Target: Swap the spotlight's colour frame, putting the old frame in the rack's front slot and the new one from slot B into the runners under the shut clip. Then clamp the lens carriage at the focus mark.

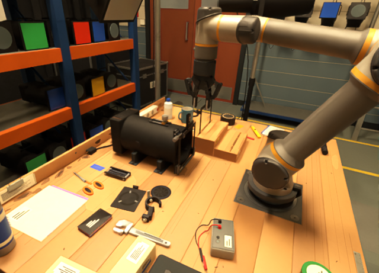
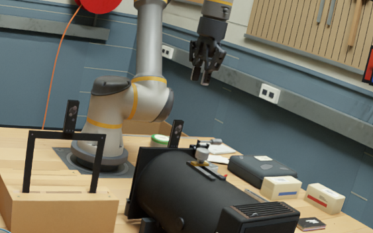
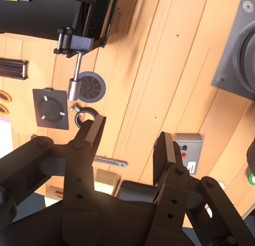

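At the far middle of the bench the black spotlight (image 1: 150,138) lies on its feet, with a frame (image 1: 186,146) in the runners at its front end and a clip lever (image 3: 75,77) sticking out beside them. Just right of it stands the stepped wooden rack (image 1: 220,137), and one black colour frame (image 2: 63,159) stands upright in its rear slot. The lens carriage knob (image 2: 201,154) sits on the slide on top of the housing. My gripper (image 1: 203,94) hangs above the open bench between the spotlight and my base, partly open and holding nothing.
A mug (image 1: 185,113) and a white bottle (image 1: 168,106) stand behind the spotlight, and a tape roll (image 1: 228,118) lies behind the rack. My arm's base (image 1: 272,184) is bolted right of centre. Small parts, a meter (image 1: 223,238) and boxes lie on the near bench.
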### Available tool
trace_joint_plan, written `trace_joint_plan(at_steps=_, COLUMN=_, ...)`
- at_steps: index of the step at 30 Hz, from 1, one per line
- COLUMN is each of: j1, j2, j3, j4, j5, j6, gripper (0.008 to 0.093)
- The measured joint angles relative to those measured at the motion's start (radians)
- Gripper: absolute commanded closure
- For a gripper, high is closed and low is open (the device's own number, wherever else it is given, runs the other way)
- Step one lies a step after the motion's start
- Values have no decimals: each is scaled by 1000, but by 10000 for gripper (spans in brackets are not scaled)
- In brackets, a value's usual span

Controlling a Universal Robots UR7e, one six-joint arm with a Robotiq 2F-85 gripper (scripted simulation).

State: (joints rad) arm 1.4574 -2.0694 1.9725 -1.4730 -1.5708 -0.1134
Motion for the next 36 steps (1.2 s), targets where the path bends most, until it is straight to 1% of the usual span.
trace_joint_plan(at_steps=6, j1=0, j2=-3, j3=43, j4=-41, j5=0, j6=0, gripper=534)
trace_joint_plan(at_steps=12, j1=0, j2=-4, j3=50, j4=-47, j5=0, j6=0, gripper=534)
trace_joint_plan(at_steps=14, j1=8, j2=7, j3=44, j4=-53, j5=0, j6=8, gripper=534)
trace_joint_plan(at_steps=16, j1=35, j2=54, j3=19, j4=-78, j5=-1, j6=36, gripper=534)
trace_joint_plan(at_steps=20, j1=102, j2=200, j3=-67, j4=-135, j5=0, j6=102, gripper=534)
trace_joint_plan(at_steps=21, j1=112, j2=226, j3=-84, j4=-142, j5=1, j6=111, gripper=534)
trace_joint_plan(at_steps=23, j1=119, j2=248, j3=-99, j4=-147, j5=1, j6=118, gripper=534)
trace_joint_plan(at_steps=27, j1=118, j2=239, j3=-92, j4=-148, j5=0, j6=117, gripper=534)
trace_joint_plan(at_steps=30, j1=117, j2=238, j3=-75, j4=-166, j5=0, j6=117, gripper=534)
trace_joint_plan(at_steps=36, j1=117, j2=248, j3=2, j4=-252, j5=0, j6=118, gripper=534)
